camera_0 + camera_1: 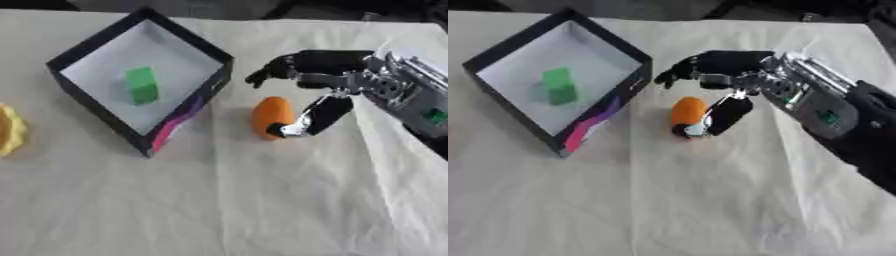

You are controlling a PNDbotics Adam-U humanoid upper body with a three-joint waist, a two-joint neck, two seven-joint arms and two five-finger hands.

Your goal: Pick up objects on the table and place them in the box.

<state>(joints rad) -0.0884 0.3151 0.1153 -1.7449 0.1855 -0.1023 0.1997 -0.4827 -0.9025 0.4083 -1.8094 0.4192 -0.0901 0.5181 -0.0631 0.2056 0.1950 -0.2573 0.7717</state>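
A: What lay nearest the camera?
B: Creased pale cloth (245,200) covered the table. At nine o'clock, a yellow object (10,131) sat cut off by the picture's edge.

A: And the orange object (271,116)?
B: It lay on the cloth near centre, just beside the box's (188,117) three-o'clock corner. The right hand (328,82), reaching in from three o'clock, had its thumb (317,117) hovering above the object and its fingers (271,70) arched above, not closed round it: a released, half-curled hand.

A: Farther off?
B: The black box stood at ten o'clock, white inside, holding a green block (141,85). The left hand did not show.
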